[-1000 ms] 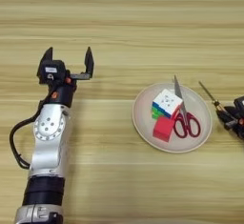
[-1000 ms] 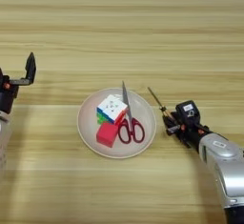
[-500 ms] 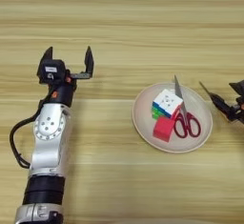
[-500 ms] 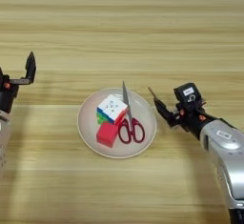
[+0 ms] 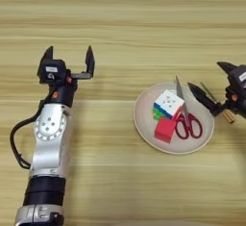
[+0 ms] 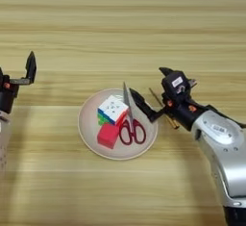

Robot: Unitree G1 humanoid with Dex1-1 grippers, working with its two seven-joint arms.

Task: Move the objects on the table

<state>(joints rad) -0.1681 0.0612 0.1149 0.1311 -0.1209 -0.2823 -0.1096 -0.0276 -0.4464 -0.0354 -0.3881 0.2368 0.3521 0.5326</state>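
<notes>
A round beige plate (image 5: 144,124) on the table (image 5: 120,23) holds all three objects. The multicoloured puzzle cube (image 5: 168,104) lies white face up, and the small red cube (image 5: 165,130) touches its near side. Scissors (image 5: 188,125) with red handles lie right of the cubes, blades pointing away from me. My right gripper (image 6: 151,88) is open at the plate's right rim. One of its fingers (image 6: 141,105) reaches over the rim close to the scissors' blades. My left gripper (image 5: 68,59) stands open and empty far left of the plate.
A thin dark stick with a brass-coloured end (image 6: 166,114) lies on the wood just right of the plate, under my right gripper. My left forearm (image 5: 48,138) stretches along the table's left side towards the near edge.
My right gripper has moved left and away from me, up to the plate's right rim, and its fingers have spread wider. The left arm and the things on the plate have not moved.
</notes>
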